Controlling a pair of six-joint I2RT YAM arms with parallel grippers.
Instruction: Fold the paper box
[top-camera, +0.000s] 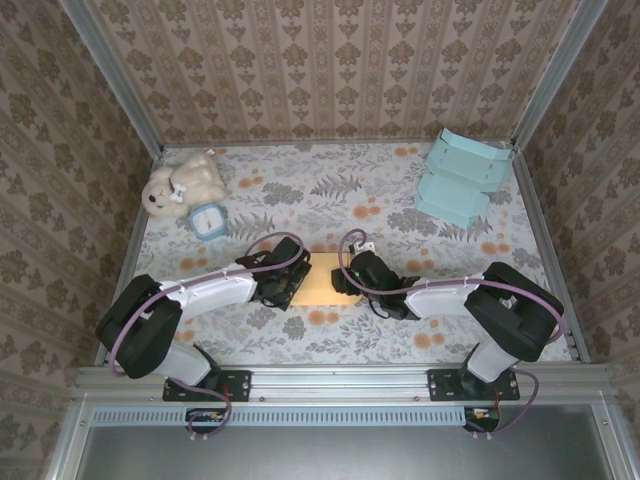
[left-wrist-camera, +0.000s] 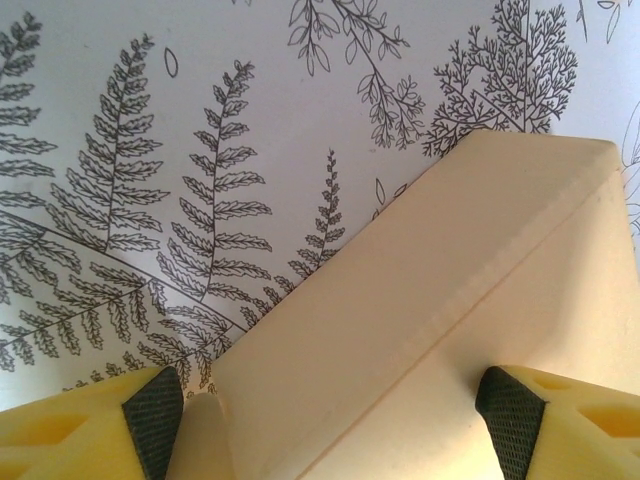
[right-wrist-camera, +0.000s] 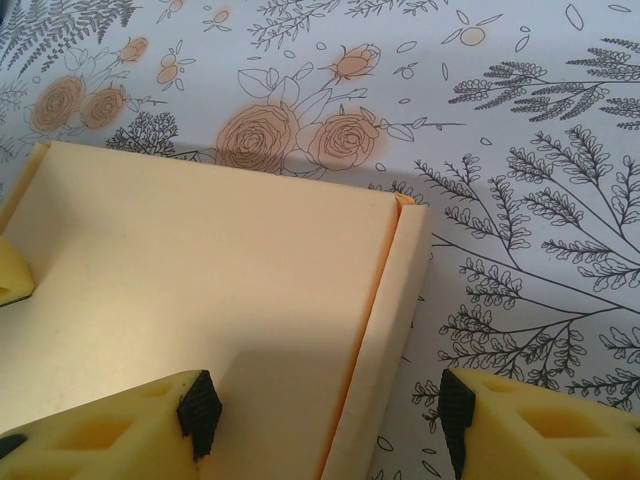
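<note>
Left gripper spread wide, straddling a raised flap; right gripper part open over a side-wall edge. One cream paper box lies between them, near-centre of the table. Far left: one teddy bear, one small blue item. Far right: one open teal box.

1. A robot lab booth, dressed up like a home.
2. Patterned wallpaper lines three walls, and a floral cloth covers the table.
3. A bare aluminium frame edges the booth; the left arm and right arm are bolted along its front rail.
4. A teddy sits in the table's far left corner.
</note>
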